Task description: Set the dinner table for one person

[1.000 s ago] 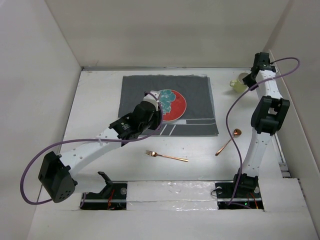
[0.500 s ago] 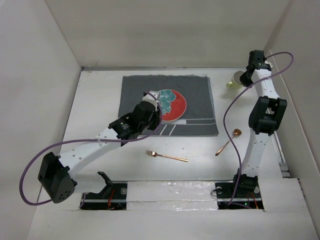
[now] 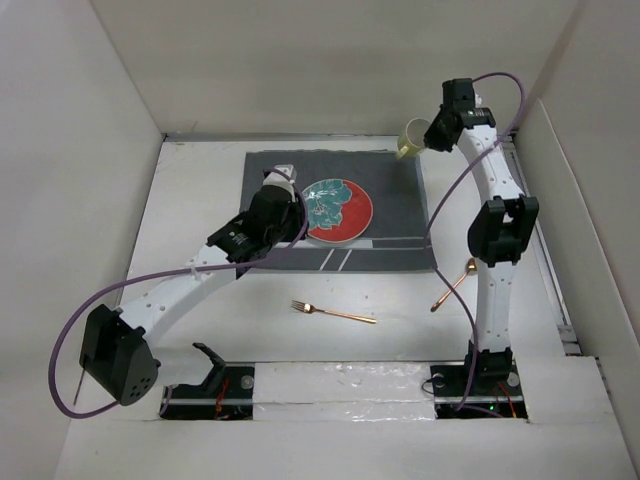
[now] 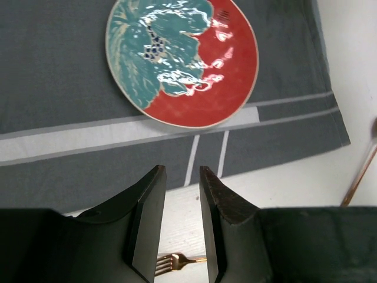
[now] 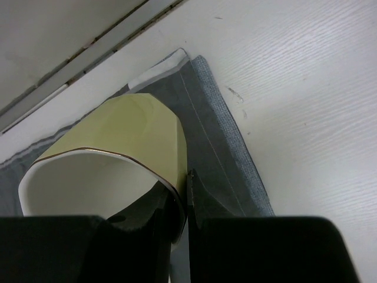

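Note:
The white dinner table (image 3: 190, 200) carries a dark grey striped placemat (image 3: 390, 190) with a red and teal plate (image 3: 338, 210) on it. My left gripper (image 3: 285, 190) hovers just left of the plate, open and empty. In the left wrist view its jaws (image 4: 179, 172) stand slightly apart above the mat's near edge, with the plate (image 4: 182, 62) beyond them. My right gripper (image 3: 432, 132) is shut on the rim of a yellow cup (image 3: 412, 138) and holds it in the air over the mat's far right corner. In the right wrist view the cup (image 5: 118, 135) is pinched between the fingers (image 5: 187, 177).
A copper fork (image 3: 333, 312) lies on the table in front of the mat; it also shows in the left wrist view (image 4: 177, 259). A copper spoon (image 3: 455, 283) lies to the right, by the right arm. White walls enclose the table.
My right gripper lifted the cup from the far right of the table and carried it left to the mat's corner. My left gripper drew back to the left, off the plate.

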{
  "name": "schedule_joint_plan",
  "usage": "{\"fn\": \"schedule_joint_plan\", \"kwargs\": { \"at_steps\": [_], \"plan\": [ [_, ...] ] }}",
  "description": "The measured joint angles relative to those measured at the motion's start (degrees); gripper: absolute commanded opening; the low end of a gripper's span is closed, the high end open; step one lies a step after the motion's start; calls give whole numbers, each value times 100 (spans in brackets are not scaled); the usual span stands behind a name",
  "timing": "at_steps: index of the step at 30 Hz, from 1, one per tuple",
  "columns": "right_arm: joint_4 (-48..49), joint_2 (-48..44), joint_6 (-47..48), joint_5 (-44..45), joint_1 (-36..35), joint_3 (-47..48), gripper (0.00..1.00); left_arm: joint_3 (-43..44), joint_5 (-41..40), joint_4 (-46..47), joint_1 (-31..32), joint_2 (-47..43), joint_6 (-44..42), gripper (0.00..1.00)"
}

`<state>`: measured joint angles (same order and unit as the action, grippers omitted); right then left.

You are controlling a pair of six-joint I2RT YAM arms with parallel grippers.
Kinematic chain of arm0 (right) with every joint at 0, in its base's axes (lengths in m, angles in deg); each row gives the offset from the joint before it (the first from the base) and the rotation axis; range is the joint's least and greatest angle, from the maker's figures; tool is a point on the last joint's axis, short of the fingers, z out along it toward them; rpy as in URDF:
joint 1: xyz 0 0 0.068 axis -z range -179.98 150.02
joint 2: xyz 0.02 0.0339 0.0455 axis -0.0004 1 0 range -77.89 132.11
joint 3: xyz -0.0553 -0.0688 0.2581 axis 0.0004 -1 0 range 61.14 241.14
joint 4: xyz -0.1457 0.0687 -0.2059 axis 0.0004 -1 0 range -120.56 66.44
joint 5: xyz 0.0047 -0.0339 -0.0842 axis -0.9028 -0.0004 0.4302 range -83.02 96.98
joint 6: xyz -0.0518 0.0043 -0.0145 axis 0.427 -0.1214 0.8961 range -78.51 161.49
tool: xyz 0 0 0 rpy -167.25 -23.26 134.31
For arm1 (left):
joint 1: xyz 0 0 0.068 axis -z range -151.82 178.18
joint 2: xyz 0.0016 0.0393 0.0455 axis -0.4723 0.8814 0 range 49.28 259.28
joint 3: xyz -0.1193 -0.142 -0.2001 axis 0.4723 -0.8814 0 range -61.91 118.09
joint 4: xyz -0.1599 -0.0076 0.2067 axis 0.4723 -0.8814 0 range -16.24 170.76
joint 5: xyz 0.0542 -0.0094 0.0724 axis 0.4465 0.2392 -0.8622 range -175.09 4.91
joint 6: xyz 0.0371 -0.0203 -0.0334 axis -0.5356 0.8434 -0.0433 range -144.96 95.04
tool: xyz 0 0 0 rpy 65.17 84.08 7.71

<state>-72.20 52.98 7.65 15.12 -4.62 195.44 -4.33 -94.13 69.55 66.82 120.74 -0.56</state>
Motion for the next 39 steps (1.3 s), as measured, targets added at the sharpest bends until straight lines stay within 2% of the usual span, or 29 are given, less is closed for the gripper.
{"fn": "schedule_joint_plan", "kwargs": {
  "at_steps": [3,12,30,33,39],
  "plan": [
    [-81,278,4,-57,-28,308,0,-87,48,28,-184,0,96,27],
    [-343,796,2,-155,-31,396,0,-177,278,28,-157,-2,188,27],
    [-382,837,-4,-369,-66,387,3,-297,323,72,-157,-7,363,27],
    [-382,846,-4,-420,-66,387,6,-356,326,92,-157,-9,385,27],
    [-385,916,-4,-518,-33,387,17,-378,328,92,-157,-22,420,27]
  ]
}}
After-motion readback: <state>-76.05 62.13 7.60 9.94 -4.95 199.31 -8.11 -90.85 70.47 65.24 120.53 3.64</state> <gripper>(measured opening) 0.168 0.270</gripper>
